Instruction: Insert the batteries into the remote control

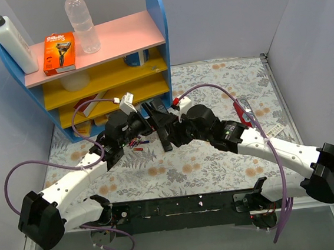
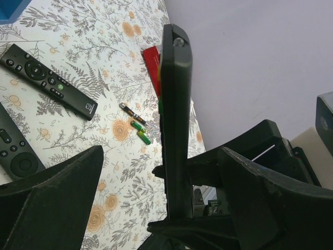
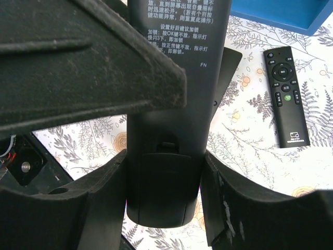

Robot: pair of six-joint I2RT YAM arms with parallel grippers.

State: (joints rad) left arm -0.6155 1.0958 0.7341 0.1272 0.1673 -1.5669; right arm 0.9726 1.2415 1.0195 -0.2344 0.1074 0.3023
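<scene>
My right gripper [image 3: 164, 203] is shut on the sides of the black remote control [image 3: 174, 104] and holds it up off the table. The remote's back faces the right wrist camera, and its battery cover [image 3: 164, 174] sits in place. From the left wrist the remote control [image 2: 174, 120] shows edge-on, between the wide-open fingers of my left gripper [image 2: 160, 153], which do not touch it. Two green batteries [image 2: 139, 131] lie on the floral cloth beyond, with a dark cell [image 2: 131, 112] beside them. Both grippers, left [image 1: 138, 125] and right [image 1: 169, 131], meet at the table's middle.
Two other black remotes [image 2: 47, 80] [image 2: 15, 153] lie on the cloth. Red and blue cells [image 1: 138, 144] lie under the left gripper. A blue shelf unit [image 1: 108, 65] with bottles and a razor box stands at the back left. A red object [image 2: 151, 58] lies further off.
</scene>
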